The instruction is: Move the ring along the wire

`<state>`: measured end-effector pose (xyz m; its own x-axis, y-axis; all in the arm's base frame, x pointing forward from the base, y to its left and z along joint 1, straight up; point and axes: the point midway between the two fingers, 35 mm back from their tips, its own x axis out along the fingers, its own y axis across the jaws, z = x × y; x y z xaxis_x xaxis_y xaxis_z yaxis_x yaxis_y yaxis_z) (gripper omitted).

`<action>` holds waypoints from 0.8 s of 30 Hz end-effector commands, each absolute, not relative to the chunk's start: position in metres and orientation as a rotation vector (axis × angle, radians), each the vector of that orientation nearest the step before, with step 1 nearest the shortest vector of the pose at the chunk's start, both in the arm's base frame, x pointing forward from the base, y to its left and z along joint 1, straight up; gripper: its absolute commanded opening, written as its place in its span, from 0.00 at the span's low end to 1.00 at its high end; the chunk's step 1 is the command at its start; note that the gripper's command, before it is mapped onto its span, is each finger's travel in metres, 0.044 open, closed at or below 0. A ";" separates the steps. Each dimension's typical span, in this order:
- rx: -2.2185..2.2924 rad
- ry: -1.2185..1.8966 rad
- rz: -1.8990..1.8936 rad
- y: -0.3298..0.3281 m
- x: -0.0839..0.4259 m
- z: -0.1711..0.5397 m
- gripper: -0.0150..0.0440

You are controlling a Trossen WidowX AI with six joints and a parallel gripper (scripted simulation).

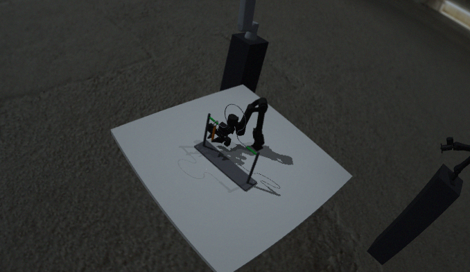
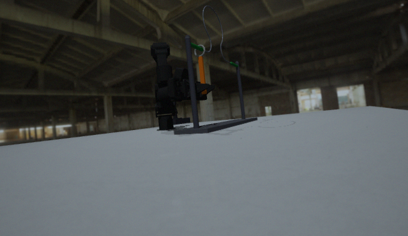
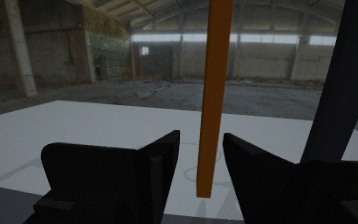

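Observation:
The ring (image 2: 195,53) hangs around the green part (image 1: 212,119) (image 2: 195,46) next to one post (image 1: 206,130) (image 2: 191,86) (image 3: 332,100). Its orange handle (image 1: 213,133) (image 2: 201,71) (image 3: 215,75) points down. My gripper (image 2: 210,86) (image 3: 201,137) is open around the lower part of the handle. In the wrist view the handle stands between the fingertips, a little nearer the right one, with a visible gap on each side. The thin grey wire (image 2: 222,32) loops up and over to the other green part (image 1: 251,150) (image 2: 233,64).
The other post (image 1: 253,168) (image 2: 240,92) stands at the far end of the dark base (image 1: 225,165) (image 2: 222,126). In the wrist view the near post rises just right of the right finger. Two other arms stand on dark pedestals (image 1: 244,61) (image 1: 416,217) off the table.

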<state>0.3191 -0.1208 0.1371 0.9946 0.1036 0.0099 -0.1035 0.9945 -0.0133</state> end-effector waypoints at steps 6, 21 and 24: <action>-0.012 -0.011 0.104 -0.121 0.319 0.137 0.48; -0.012 -0.011 0.104 -0.121 0.319 0.137 0.00; -0.012 -0.011 0.104 -0.121 0.319 0.137 0.00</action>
